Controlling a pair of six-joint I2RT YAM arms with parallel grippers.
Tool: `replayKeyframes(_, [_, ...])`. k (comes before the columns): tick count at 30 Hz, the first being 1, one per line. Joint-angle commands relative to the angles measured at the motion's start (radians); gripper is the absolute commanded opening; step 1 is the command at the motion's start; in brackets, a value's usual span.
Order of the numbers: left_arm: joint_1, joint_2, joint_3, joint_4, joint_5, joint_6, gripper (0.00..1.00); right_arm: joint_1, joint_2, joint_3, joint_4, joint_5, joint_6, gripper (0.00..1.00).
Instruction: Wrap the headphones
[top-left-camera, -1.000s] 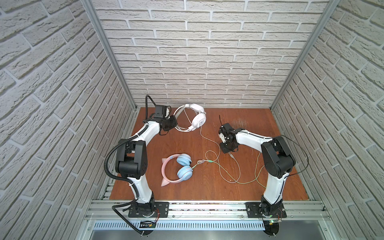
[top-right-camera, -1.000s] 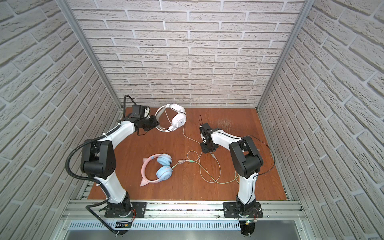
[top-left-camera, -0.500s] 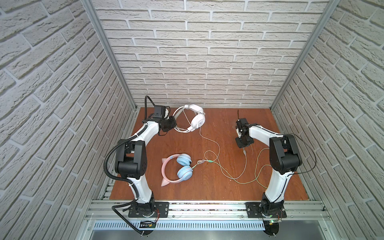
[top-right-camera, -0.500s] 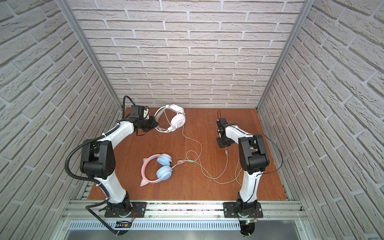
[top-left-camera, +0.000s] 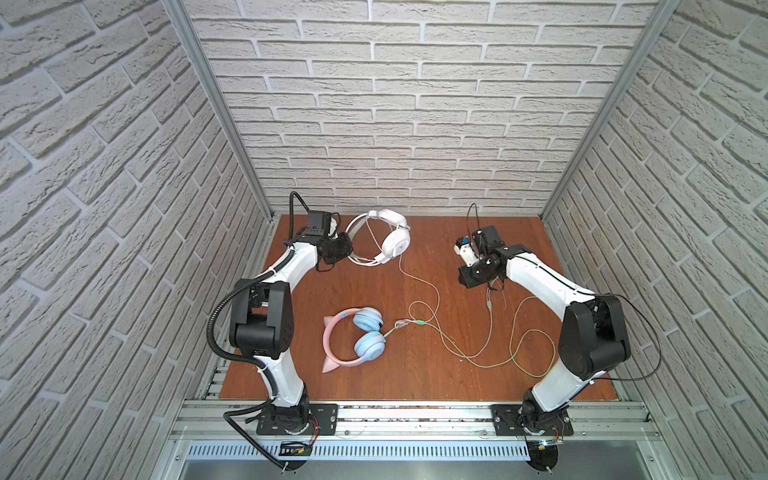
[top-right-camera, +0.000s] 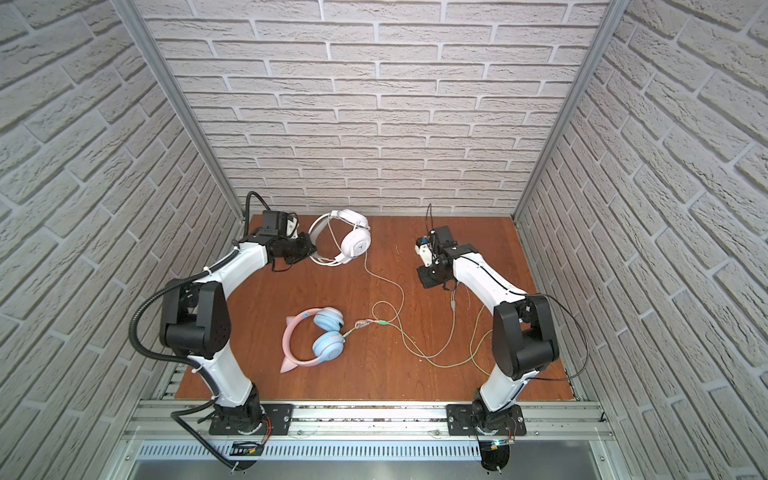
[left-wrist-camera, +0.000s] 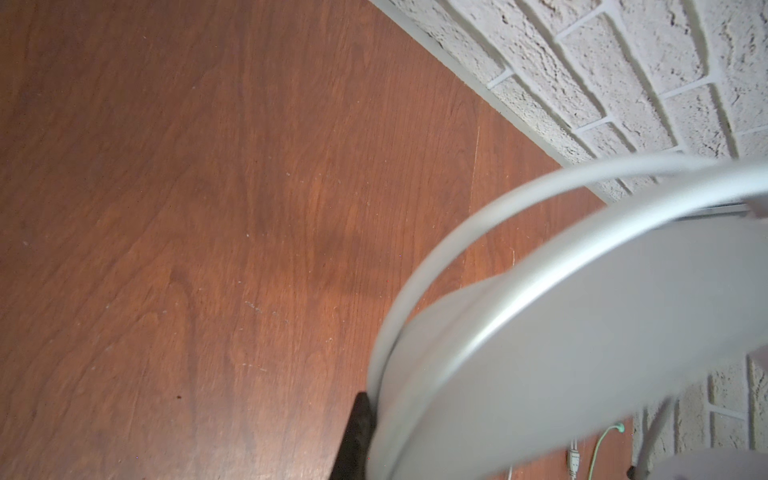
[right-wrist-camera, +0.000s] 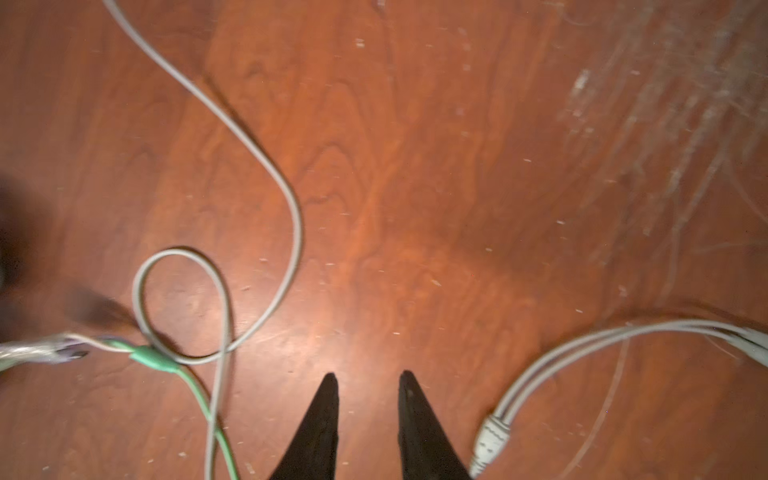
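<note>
the left gripper (top-left-camera: 348, 248) is clenched on the headband of the all-white over-ear headphones (top-left-camera: 397, 243), at the upper left of the brown wooden tabletop (top-left-camera: 415, 386) in both top views. the pink cat-ear headphones with light blue earcups (top-left-camera: 369, 345) lie flat at lower centre, well apart. the right gripper (right-wrist-camera: 365, 376), at upper right, hangs released over bare wood, its black fingers parted and empty. beside it the pale grey cable (right-wrist-camera: 291, 199) loops and crosses the thin greenish cable (right-wrist-camera: 195, 388).
</note>
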Motion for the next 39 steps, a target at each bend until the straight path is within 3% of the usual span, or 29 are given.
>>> replayKeyframes(1, [0.007, -0.048, 0.026, 0.041, 0.023, -0.008, 0.0, 0.077, -0.015, -0.053, -0.007, -0.044, 0.026, 0.34])
replayKeyframes(11, [0.007, -0.041, 0.029, 0.058, 0.016, -0.021, 0.0, 0.234, 0.02, -0.166, 0.049, 0.016, 0.186, 0.36])
replayKeyframes(21, [0.006, -0.04, 0.018, 0.059, 0.017, -0.023, 0.0, 0.306, 0.107, -0.174, 0.08, 0.091, 0.249, 0.36])
replayKeyframes(30, [0.007, -0.045, 0.012, 0.051, 0.01, -0.015, 0.0, 0.342, 0.161, -0.183, 0.103, 0.206, 0.292, 0.19])
replayKeyframes(39, [0.01, -0.049, 0.012, 0.04, 0.012, -0.008, 0.0, 0.341, 0.114, -0.181, 0.139, 0.133, 0.315, 0.21])
